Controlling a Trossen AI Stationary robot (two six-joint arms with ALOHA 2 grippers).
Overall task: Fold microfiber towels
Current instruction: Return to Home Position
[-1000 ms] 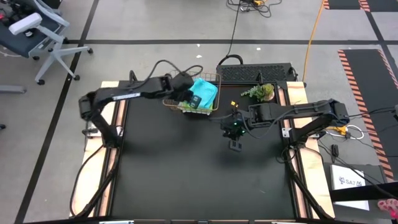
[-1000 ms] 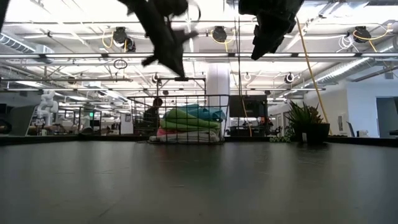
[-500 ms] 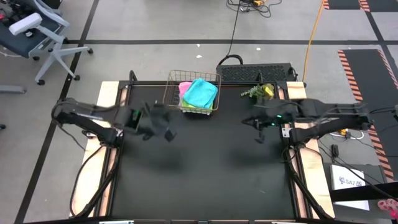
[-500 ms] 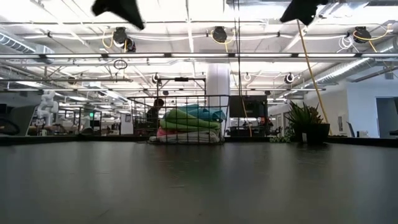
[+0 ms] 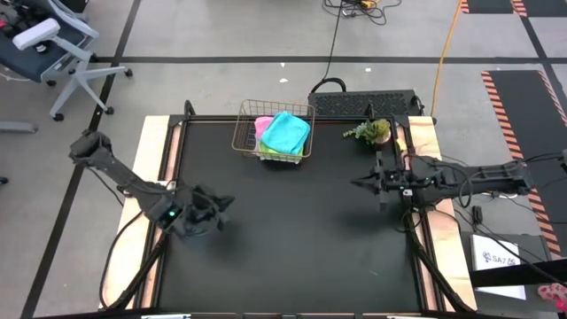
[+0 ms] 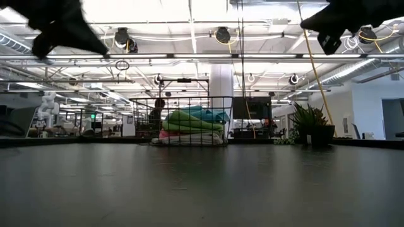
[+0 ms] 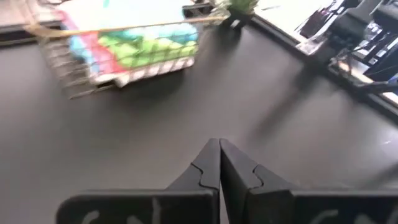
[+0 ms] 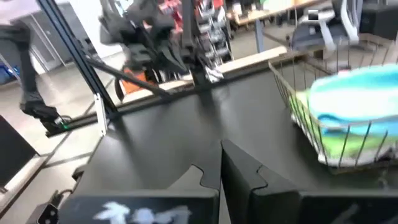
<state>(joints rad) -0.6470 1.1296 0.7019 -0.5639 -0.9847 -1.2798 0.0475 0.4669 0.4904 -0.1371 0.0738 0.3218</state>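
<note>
**Towels in the basket, both arms out wide**

The microfiber towels (image 5: 283,133) sit stacked in the wire basket (image 5: 239,127) at the far edge of the desk (image 5: 292,252). Cyan is on top, pink beside it, green and white lower down. Whether all 5 are in there, I can't quite tell.

The left hand (image 5: 215,206) hangs near the desk's left side, fingers pressed together on nothing. The right hand (image 5: 361,183) is out near the right side, likewise pinched and empty.

Risks look small. A bump to the basket could slump those soft folds open. The right arm lies close to the plant (image 5: 372,131), so a careless swing could clip it.
</note>
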